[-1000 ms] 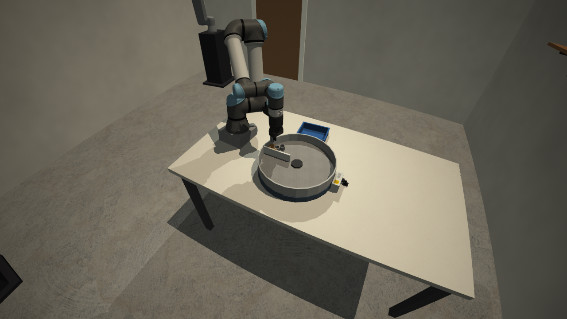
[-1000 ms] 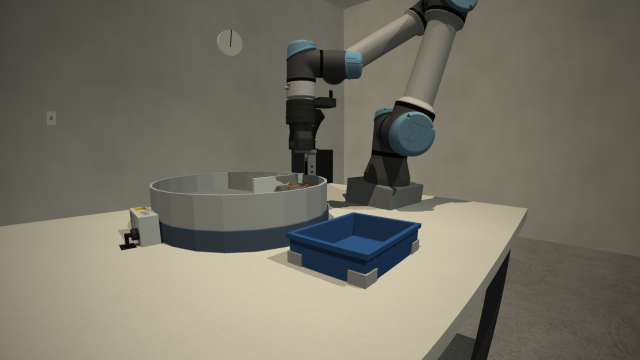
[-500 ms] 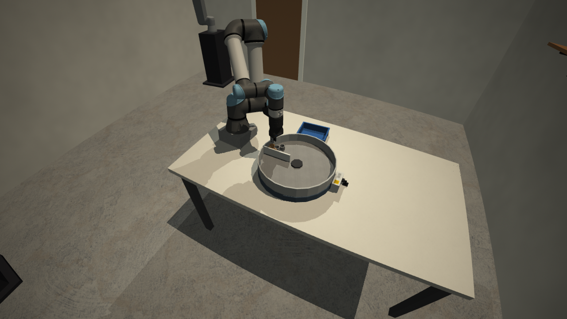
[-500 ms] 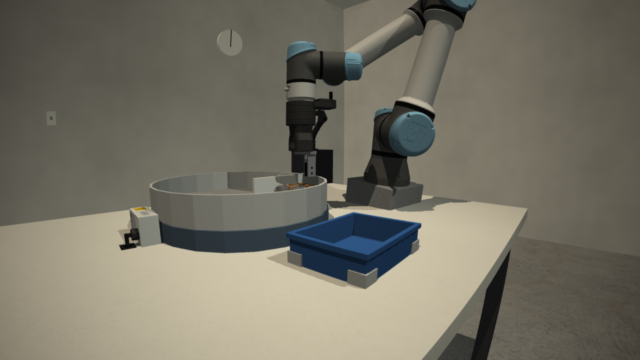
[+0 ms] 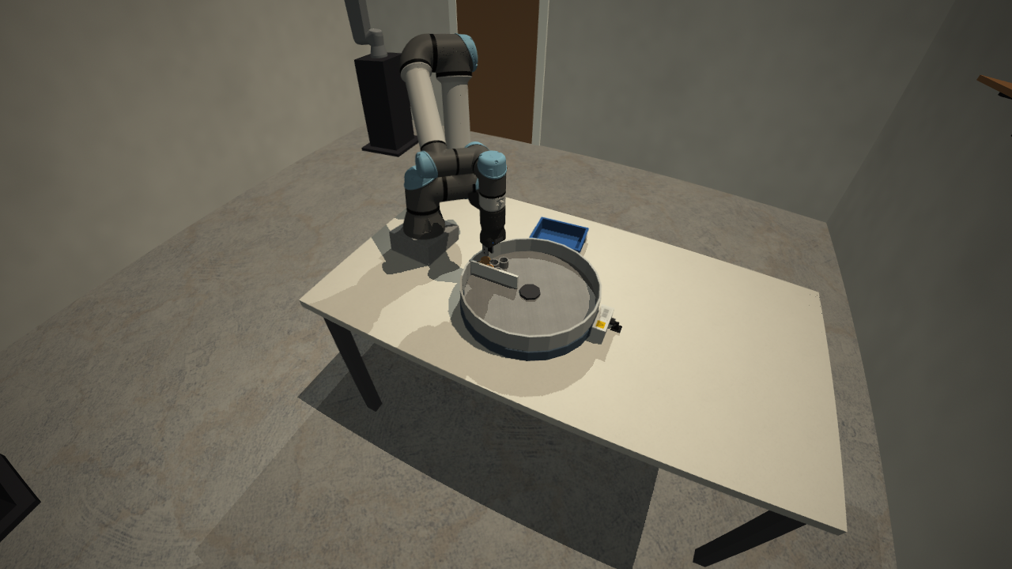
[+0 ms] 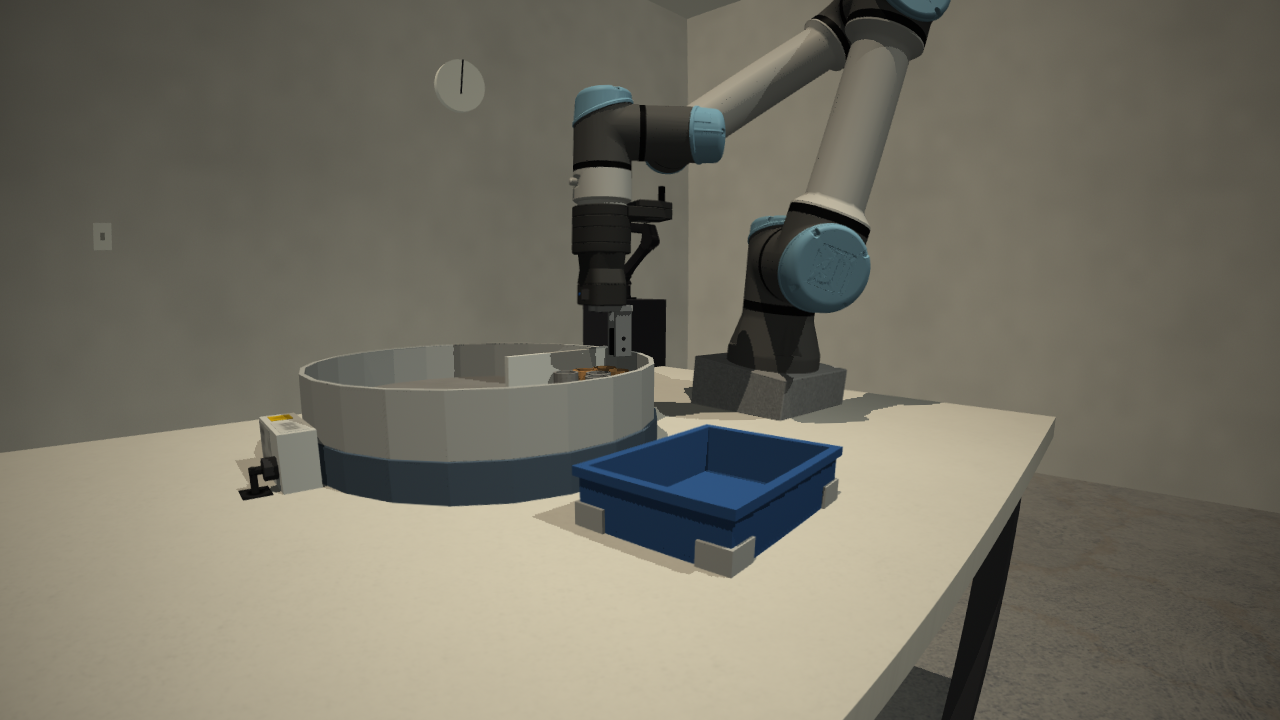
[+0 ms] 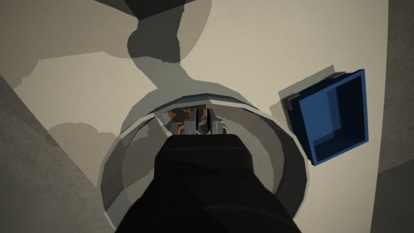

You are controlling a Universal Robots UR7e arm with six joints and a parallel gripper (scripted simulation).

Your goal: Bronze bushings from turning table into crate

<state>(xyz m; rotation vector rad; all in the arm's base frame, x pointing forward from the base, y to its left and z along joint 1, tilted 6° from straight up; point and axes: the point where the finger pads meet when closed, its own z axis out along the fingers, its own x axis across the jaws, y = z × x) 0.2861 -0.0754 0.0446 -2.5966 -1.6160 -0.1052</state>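
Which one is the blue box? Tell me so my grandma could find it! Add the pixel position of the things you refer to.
Look at the big cream table with the robot arm on it. Beside the round grey turning table (image 5: 530, 344) (image 6: 474, 425) (image 7: 301, 191) sits the crate (image 5: 579, 243) (image 6: 666, 528) (image 7: 366, 107). It's a blue rectangle with an open top, while its round neighbour is grey.
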